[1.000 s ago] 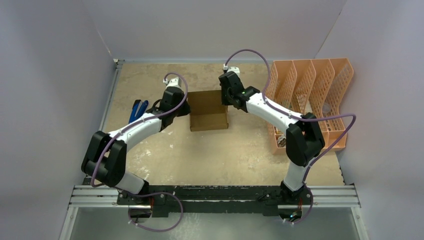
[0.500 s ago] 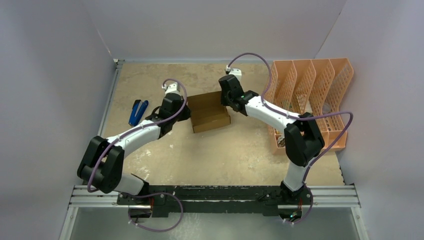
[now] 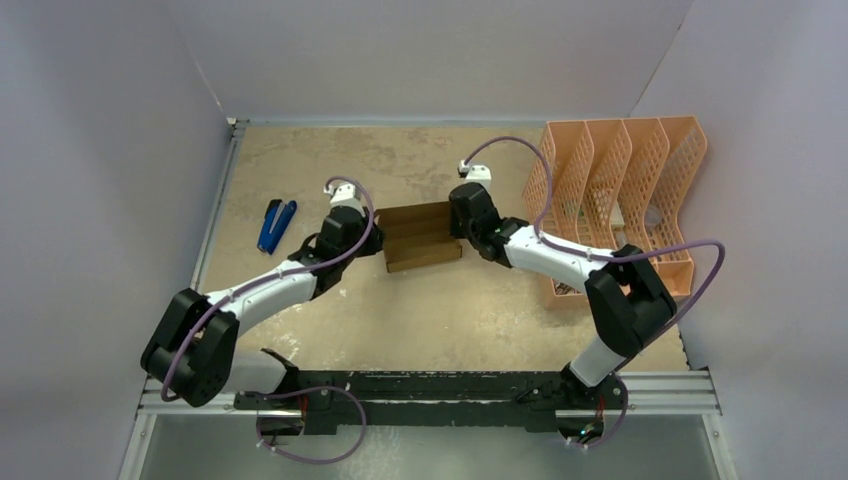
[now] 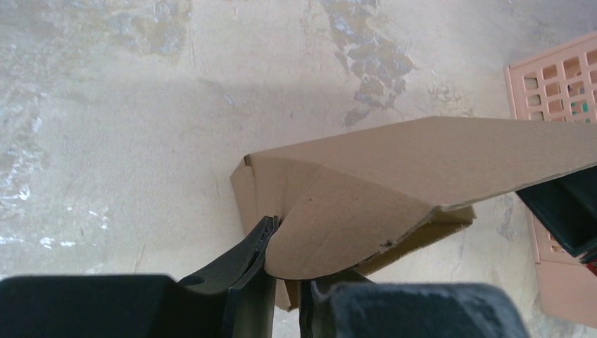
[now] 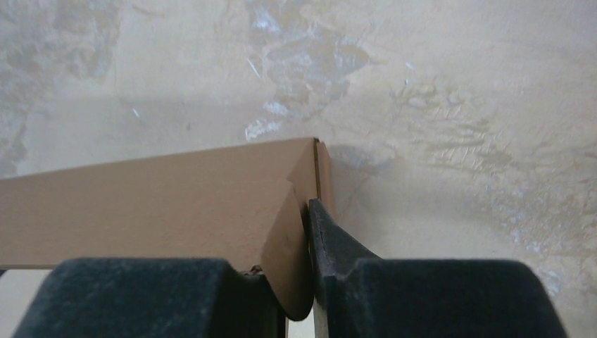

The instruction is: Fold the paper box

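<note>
- The box (image 3: pixel 420 236) sits at the middle of the tabletop (image 3: pixel 420 320), caught between the two arms and turned a little askew.
- From above it's a shallow brown cardboard shape, its top showing stepped folds.
- I can't tell whether it rests flat on the tabletop or hangs just above it.
- The left end effector (image 3: pixel 374 234) is at the box's left end.
- In the left wrist view, the left end effector (image 4: pixel 288 271) has a rounded flap of the box (image 4: pixel 422 162) tucked between its fingers (image 4: pixel 253 260). The gap is narrow and it is grasping that flap.
- The long panel of the box runs off to the right in that view and lifts clear of the surface at the far end.
- The right end effector (image 3: pixel 463 226) is at the box's right end.
- In the right wrist view, the right end effector (image 5: pixel 290 271) is pinched on a curved flap at the corner of the box (image 5: pixel 155 204), with the black finger (image 5: pixel 331 246) pressed against the cardboard.
- The peach organizer (image 3: pixel 620 190) stands at the right edge of the tabletop, near the right arm and apart from the box.
- Its corner also peeks into the left wrist view (image 4: pixel 556 91).
- A blue-handled tool (image 3: pixel 275 224) lies on the left side, beside the left arm and well clear of the box.
</note>
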